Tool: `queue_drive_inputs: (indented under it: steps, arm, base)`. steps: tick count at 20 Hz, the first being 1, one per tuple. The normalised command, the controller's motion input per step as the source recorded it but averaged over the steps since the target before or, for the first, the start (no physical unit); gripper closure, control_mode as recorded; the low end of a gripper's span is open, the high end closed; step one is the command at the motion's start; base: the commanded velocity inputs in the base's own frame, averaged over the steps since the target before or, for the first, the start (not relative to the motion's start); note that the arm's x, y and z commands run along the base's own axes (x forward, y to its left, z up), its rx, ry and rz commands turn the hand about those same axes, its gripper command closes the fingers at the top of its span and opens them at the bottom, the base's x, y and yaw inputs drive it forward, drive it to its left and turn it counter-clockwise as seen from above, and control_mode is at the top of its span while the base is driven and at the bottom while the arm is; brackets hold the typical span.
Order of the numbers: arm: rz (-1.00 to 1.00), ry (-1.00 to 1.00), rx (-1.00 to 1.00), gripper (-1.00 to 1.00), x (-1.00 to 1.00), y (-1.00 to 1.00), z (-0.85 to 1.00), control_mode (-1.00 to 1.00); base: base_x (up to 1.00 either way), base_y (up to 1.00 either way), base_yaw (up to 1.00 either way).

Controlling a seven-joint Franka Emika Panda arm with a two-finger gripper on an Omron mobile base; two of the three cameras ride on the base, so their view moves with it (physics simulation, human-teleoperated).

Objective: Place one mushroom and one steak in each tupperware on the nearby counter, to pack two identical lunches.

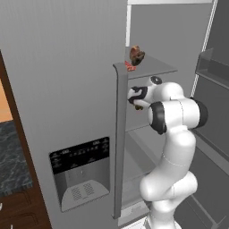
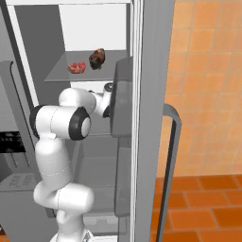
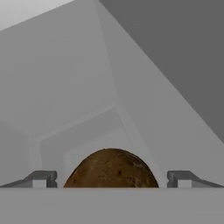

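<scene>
Open refrigerator (image 2: 61, 28) inspected. Upper shelf (image 2: 61, 73) found carrying one steak (image 2: 77, 67) and one brown mushroom (image 2: 97, 58), the two just beside each other, mushroom on the side nearer the door edge; same pair noted from the left base view, mushroom (image 1: 137, 56) above and steak (image 1: 129, 67) at the shelf's front lip. Lower compartment beneath the shelf observed with the gripper (image 3: 111, 179) reaching inside it.

Fingers (image 3: 41, 178) recorded as spread wide, one at each side of the hand view, nothing pinched. Second brown mushroom (image 3: 111, 169) seen between the fingers, rounded cap rising centrally in the gap, apart from both fingertips with clearance on each side. Contact with either finger not observed. Mushroom appeared close to the palm side of the gripper, lower part hidden behind the gripper's edge, so resting surface not determinable.

From the left base view, a brown object at the gripper (image 1: 136, 100) partly visible below the wrist, well below the shelf holding the steak. Counter (image 1: 11, 156) noted at far left, well apart from the fingers.
</scene>
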Motion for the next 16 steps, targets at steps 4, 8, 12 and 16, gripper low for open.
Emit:
queue_drive_inputs:
  steps: [4,8,12,16]
  arm:
    - [0.0,0.03,0.0,1.0,0.0,0.0,0.0,-1.0]
    - [0.0,0.0,0.0,1.0,-0.08,0.0,0.0,-1.0]
    - [0.0,0.0,0.0,1.0,-0.74,0.0,0.09,-1.0]
    - [0.02,-0.01,0.0,1.0,-1.0,0.0,0.29,-1.0]
  base:
    - [0.0,0.0,0.0]
    - [0.0,0.0,0.0]
    - [0.0,0.0,0.0]
    - [0.0,0.0,0.0]
